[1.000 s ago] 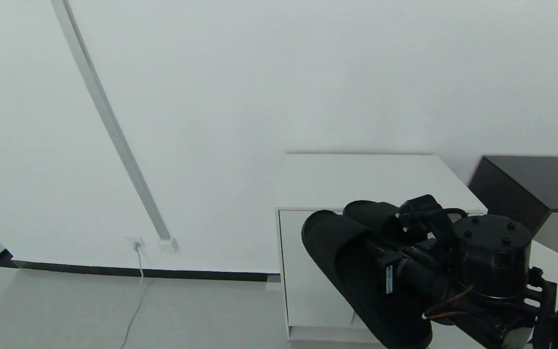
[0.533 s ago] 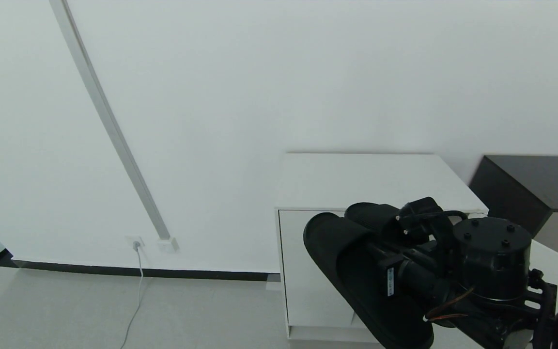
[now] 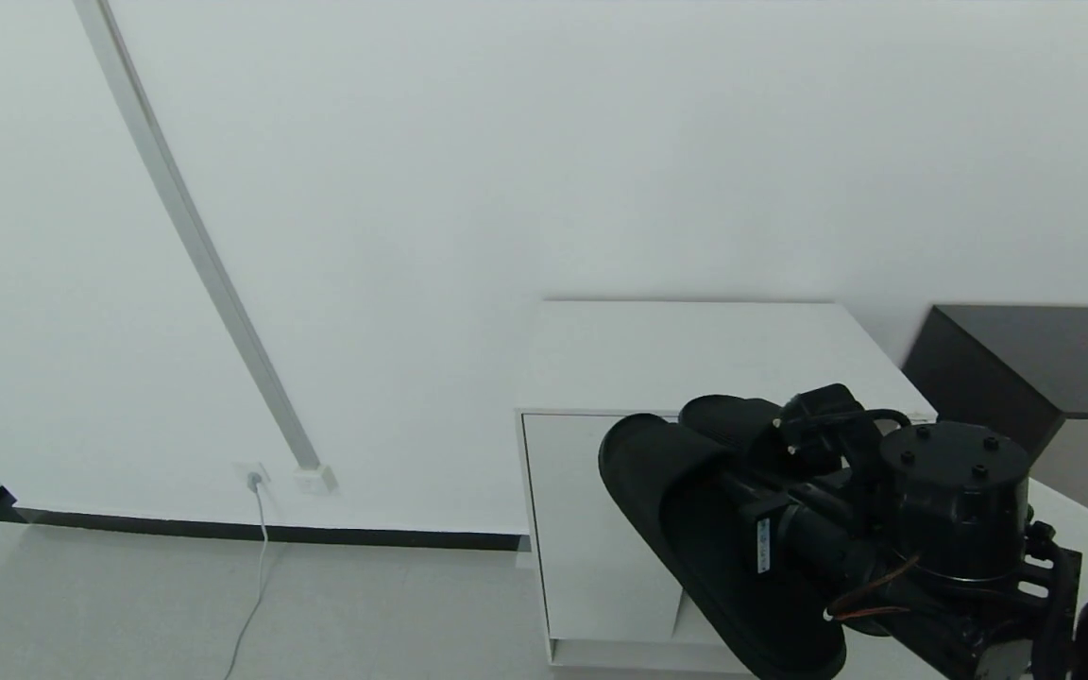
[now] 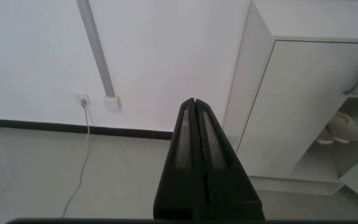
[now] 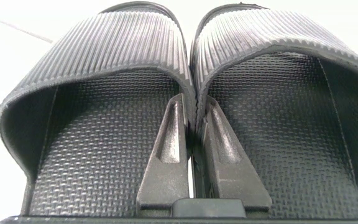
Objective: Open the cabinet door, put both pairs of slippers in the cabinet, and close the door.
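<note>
1. Cabinet (image 3: 686, 349), strip (image 3: 195, 246) and socket (image 3: 251, 477) all sit further left in the head view than a second ago, so the camera has swung; the right arm and its load keep nearly the same place in the picture.
2. Black slippers (image 5: 123, 68) hang in the right gripper (image 5: 194, 155); its fingers (image 5: 166, 155) reach one into each shoe and pinch the two inner side walls together; the jaws are narrow, with only those walls between them.
3. In the head view the slippers (image 3: 695, 510) are in the air before the cabinet's front, toes towards it, soles tilted down; they overlap its top front edge in the picture, but I cannot tell whether they touch it.
4. Left gripper (image 4: 195, 143) has its fingers pressed flat together, nothing between them; it is above the floor, off the cabinet's left front corner.
5. In the left wrist view the cabinet (image 4: 291, 112) shows a closed white panel with a handle (image 4: 356, 78) at its right edge; past the handle the front stands open onto shelves; pale slippers (image 4: 344, 127) lie on the low shelf.
6. A cable (image 3: 246, 604) runs from the socket down across the floor; a dark box (image 3: 1035, 359) stands just beside the cabinet's right side.
</note>
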Robot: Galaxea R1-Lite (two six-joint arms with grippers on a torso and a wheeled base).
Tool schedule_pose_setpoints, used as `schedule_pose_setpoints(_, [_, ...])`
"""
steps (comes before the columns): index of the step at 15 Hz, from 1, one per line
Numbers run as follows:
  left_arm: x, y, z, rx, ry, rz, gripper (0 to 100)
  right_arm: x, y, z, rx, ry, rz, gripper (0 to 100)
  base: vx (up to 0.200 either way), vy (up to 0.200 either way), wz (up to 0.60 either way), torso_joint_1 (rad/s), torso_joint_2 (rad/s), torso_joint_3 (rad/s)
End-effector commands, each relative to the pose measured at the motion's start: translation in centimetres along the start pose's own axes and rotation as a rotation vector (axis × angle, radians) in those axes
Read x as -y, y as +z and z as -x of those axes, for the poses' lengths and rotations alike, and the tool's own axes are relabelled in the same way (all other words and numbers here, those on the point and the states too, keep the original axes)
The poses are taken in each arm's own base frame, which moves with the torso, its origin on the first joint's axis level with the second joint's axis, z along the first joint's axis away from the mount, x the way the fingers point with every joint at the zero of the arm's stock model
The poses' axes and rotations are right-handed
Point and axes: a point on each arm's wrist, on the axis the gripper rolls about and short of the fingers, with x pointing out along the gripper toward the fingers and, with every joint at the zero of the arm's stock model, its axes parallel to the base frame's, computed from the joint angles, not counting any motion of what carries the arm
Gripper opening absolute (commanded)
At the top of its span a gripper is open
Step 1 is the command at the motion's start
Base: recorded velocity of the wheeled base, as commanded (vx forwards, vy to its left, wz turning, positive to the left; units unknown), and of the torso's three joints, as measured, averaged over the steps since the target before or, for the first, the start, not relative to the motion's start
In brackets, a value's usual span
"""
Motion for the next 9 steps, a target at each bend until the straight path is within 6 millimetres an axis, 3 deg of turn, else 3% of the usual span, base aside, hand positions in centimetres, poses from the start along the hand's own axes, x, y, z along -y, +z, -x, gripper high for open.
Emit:
schedule_pose_setpoints(1, [0.00, 0.02, -0.01, -0.001, 0.000, 0.000, 0, -0.05, -0.16, -0.03, -0.006, 0.002, 0.002, 0, 0.000, -0.200, 0.00, 0.012, 0.00, 0.007])
schedule_pose_setpoints(9, [0.00, 0.02, -0.01, -0.001, 0.000, 0.000, 0, -0.02, -0.43, -0.02, -0.016, 0.003, 0.002, 0, 0.000, -0.200, 0.00, 0.002, 0.00, 0.002])
